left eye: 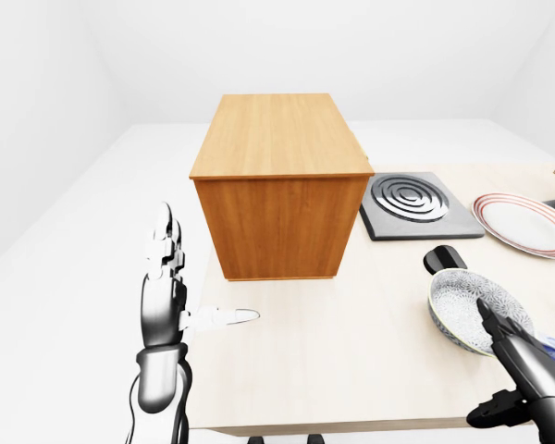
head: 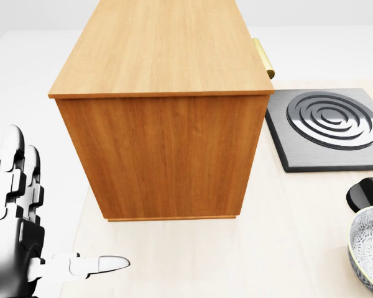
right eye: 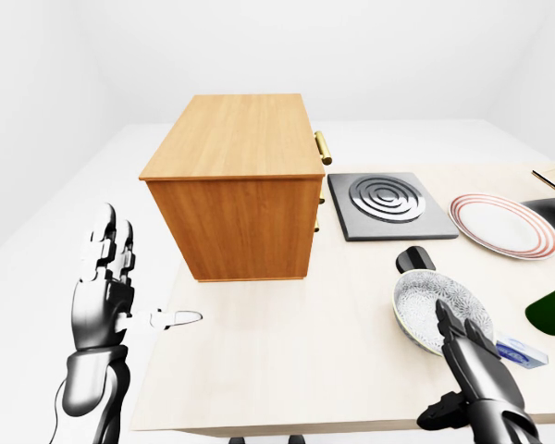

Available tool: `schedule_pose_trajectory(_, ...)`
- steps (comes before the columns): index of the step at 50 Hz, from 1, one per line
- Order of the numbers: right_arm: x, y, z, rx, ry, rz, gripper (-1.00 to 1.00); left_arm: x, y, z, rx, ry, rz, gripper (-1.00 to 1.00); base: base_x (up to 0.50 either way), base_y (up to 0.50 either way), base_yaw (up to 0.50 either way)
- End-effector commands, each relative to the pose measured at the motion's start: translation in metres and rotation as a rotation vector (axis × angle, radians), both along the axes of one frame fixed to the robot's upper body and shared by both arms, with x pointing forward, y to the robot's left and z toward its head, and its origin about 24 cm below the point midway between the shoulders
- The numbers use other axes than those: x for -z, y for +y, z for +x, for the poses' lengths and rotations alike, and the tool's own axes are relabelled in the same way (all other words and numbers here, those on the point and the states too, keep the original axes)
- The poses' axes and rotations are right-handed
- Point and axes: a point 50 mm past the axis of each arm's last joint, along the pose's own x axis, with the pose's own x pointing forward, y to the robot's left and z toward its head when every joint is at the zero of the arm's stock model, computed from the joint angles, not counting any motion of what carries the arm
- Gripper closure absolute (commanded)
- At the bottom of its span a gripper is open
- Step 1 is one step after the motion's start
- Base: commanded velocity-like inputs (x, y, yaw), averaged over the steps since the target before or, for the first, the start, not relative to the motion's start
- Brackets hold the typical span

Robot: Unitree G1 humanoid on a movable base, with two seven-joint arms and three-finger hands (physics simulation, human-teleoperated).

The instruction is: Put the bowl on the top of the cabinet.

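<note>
Cabinet (left eye: 277,199): warm wood, visible grain, satin finish; its handle (right eye: 323,147) looks like brass-coloured metal. Counter (left eye: 351,351): pale wood, matt, smooth. Bowl (right eye: 437,313): glazed ceramic look, fine grey pattern inside. Plate (right eye: 496,224): glossy white with red rim rings. Hotplate (left eye: 414,203): dark grey, matt, ringed metal-like top. My left robot hand (left eye: 171,282): shiny silver metal with white plastic segments; my right robot hand (right eye: 472,356): dark, glossy.

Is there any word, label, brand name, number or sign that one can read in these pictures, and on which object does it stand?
None: no readable text in any view.
The cabinet, the hob plate, the bowl and the striped plate carry only patterns.
The small blue-and-white item beside the bowl might have print, but it is too small to read.
</note>
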Motion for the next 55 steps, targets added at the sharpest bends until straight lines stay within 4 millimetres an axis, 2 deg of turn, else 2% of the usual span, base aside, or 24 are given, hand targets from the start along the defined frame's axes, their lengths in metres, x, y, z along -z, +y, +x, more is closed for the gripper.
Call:
schedule_pose_trajectory(1,0.008,-0.002,0.002,0.002,0.026,-0.024,-1.00,0.001,-0.001,0.000,0.003,0.004,0.002,-1.00,0.00,0.00,0.00)
schedule_pose_trajectory(16,0.021,0.001,0.008,-0.021,0.063,-0.062,-1.00,0.001,-0.001,0.000,0.007,0.004,0.005,-1.00,0.00,0.00,0.00)
schedule_pose_trajectory(38,0.028,0.006,0.019,-0.079,0.094,-0.089,-1.00,0.001,-0.001,0.001,0.001,0.006,0.002,-1.00,0.00,0.00,0.00)
schedule_pose_trajectory(39,0.029,0.006,0.019,-0.079,0.097,-0.089,-0.80,0.001,-0.001,0.001,0.002,0.004,0.003,-1.00,0.00,0.00,0.00)
schedule_pose_trajectory(41,0.030,0.006,0.019,-0.079,0.102,-0.091,-0.65,0.001,-0.001,0.001,0.003,0.003,0.003,-1.00,0.00,0.00,0.00)
schedule_pose_trajectory(42,0.030,0.005,0.018,-0.080,0.106,-0.092,0.24,0.000,-0.001,0.000,0.003,0.001,0.002,-1.00,0.00,0.00,0.00)
schedule_pose_trajectory(43,0.030,0.006,0.018,-0.080,0.106,-0.093,0.76,0.000,-0.001,0.000,0.003,0.000,0.002,-1.00,0.00,0.00,0.00)
schedule_pose_trajectory(44,0.030,0.006,0.018,-0.080,0.106,-0.091,1.00,0.000,-0.001,0.000,0.003,0.000,0.003,-1.00,0.00,0.00,0.00)
schedule_pose_trajectory(55,0.033,0.003,0.016,-0.071,0.115,-0.095,1.00,0.004,-0.002,0.002,0.007,0.018,0.004,-1.00,0.00,0.00,0.00)
